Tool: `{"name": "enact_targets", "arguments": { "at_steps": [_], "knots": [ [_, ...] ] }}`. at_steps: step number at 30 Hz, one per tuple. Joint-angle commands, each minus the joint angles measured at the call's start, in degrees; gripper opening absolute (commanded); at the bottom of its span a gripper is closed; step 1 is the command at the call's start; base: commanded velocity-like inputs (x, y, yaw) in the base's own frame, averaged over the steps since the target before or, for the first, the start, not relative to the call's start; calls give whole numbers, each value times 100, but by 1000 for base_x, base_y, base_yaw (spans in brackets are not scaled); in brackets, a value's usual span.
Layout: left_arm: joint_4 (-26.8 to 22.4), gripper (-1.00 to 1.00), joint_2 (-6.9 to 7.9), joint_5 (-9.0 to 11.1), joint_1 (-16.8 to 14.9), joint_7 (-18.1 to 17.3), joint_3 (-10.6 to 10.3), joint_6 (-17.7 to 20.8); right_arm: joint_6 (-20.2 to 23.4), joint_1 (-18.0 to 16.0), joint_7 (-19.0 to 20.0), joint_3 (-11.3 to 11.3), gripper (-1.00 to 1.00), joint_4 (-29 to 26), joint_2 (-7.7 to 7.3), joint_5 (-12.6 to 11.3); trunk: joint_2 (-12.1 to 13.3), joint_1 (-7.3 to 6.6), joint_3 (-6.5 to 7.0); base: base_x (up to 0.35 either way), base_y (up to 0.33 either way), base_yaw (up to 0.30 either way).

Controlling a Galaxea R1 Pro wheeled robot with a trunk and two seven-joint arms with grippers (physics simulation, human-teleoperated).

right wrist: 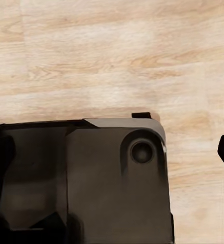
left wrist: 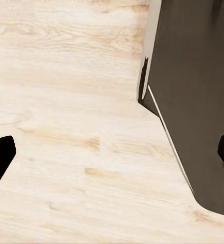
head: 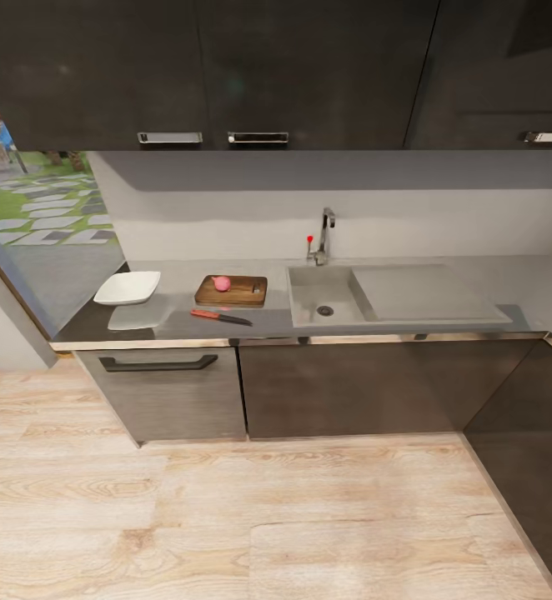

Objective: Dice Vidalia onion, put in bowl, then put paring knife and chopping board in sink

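One Vidalia onion (head: 221, 282), one chopping board (head: 232, 291), one paring knife (head: 220, 316) and one bowl (head: 127, 287) sit left of centre in the head view. One sink (head: 324, 293) with one tap (head: 323, 235) lies at centre. Three cabinet handles (head: 258, 137) line the top, and one drawer handle (head: 158, 363) sits lower left.

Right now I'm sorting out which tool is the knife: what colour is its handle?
Orange-red, with a dark blade; the paring knife shows best in the head view.

Pink onion (head: 221, 283) on dark-brown grained board (head: 241, 292); knife (head: 220, 316) has an orange-red handle and dark blade. White bowl (head: 127, 287), grey sink (head: 326, 293), grey glossy countertop (head: 168, 321). Dark cabinets (head: 343, 392), pale wood-grain floor (head: 226, 517).
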Motion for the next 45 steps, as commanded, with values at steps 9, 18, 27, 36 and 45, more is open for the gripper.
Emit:
{"name": "enact_targets", "arguments": {
  "at_steps": [9,18,27,36,45],
  "knots": [
    [-171,100,-25,54,2,35,-40,-23,-23,-2,31,-64,100,140,13,32,-10,3,-9,0,0,0],
    [-461,100,-23,45,-10,58,-42,-32,-18,-2,30,-56,100,156,47,31,-10,3,-9,0,0,0],
    [-734,100,-94,43,-29,49,-45,-37,-10,-2,37,-58,100,157,47,31,-10,3,-9,0,0,0],
    [-1805,100,-153,14,-44,38,-48,-56,-32,-3,49,-67,100,141,21,35,-10,3,-9,0,0,0],
    [-2259,100,-119,1,-50,35,-49,-67,-30,-6,16,-100,100,-944,5,25,-10,3,-9,0,0,0]
  ]
}}
